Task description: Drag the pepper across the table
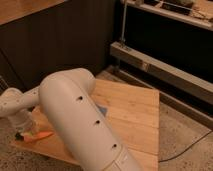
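The pepper (41, 135) is a slim orange vegetable with a dark stem end. It lies near the front left corner of the pale-wood table (132, 112). My gripper (21, 129) hangs at the end of the white arm at the far left. It is right over the pepper's stem end and down at table height. My big white arm (80, 125) crosses the foreground and hides much of the table's left half.
A small blue thing (103, 109) peeks out from behind the arm on the table. A dark cabinet wall stands behind the table. A metal shelf frame (150, 62) is at the right, and a cable (187, 150) runs on the speckled floor.
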`<state>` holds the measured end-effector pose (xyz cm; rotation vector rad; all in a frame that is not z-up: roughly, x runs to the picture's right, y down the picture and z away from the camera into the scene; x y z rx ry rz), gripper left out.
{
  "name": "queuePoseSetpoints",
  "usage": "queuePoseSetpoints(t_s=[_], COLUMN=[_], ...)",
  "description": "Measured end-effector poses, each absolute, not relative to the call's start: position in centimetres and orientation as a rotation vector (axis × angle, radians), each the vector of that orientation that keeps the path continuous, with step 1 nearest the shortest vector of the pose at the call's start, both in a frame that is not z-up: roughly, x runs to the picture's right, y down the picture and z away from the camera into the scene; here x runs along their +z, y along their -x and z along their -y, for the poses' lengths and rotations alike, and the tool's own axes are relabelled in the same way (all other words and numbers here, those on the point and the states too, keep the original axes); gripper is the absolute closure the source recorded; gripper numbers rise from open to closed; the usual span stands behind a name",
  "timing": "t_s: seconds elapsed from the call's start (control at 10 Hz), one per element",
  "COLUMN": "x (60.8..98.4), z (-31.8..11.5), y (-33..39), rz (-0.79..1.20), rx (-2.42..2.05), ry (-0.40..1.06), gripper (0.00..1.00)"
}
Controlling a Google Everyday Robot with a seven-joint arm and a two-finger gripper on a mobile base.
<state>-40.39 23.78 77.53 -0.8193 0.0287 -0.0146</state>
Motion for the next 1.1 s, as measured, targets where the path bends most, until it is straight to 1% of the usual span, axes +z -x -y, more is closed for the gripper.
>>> queuePoseSetpoints(t_s=[0.8,0.9,1.1], x=[77.0,77.0,76.9], z=[-24.2,-24.4,-24.7], y=[41.5,41.7,41.8], rz=[0.004,0.011,0.018], rx=[-0.045,-0.051,-0.064], ry=[0.839,0.844,0.854], gripper=[0.57,0.59,0.75])
